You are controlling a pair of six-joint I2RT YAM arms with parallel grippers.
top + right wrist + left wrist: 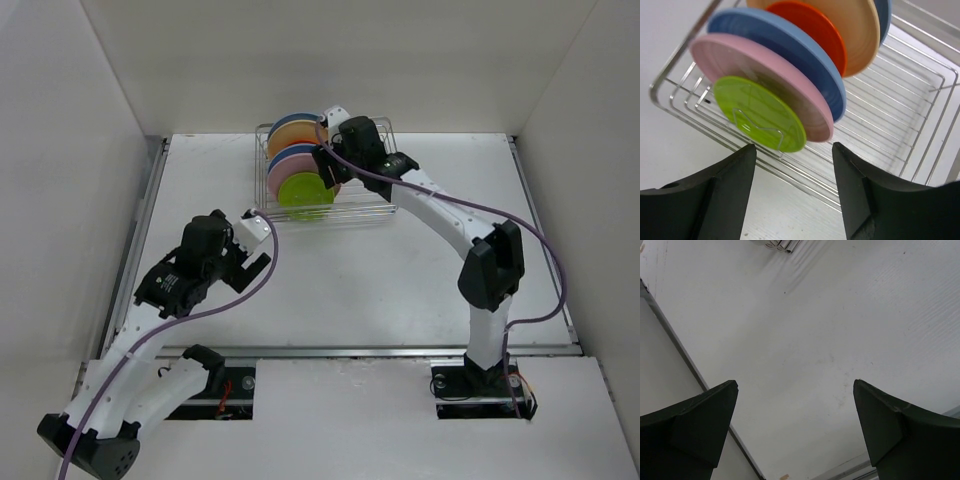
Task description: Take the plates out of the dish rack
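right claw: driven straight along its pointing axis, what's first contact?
Probably the lime green plate, frontmost in the dish rack, dead ahead of the open right claw. Depth is unclear; the rack's near rail might come first.

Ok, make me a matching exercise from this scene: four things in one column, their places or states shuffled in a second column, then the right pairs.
Things
1. small lime green round plastic plate
2. pink round plastic plate
3. left two-finger gripper
4. right two-finger gripper

Places or states
A. open above the bare white table, away from the silver wire dish rack
B. at the end of the plate row nearest the arms
C. open, close by the rack, pointing at the plates
D. standing between the green plate and a blue plate

Pairs: 1-B, 2-D, 3-A, 4-C
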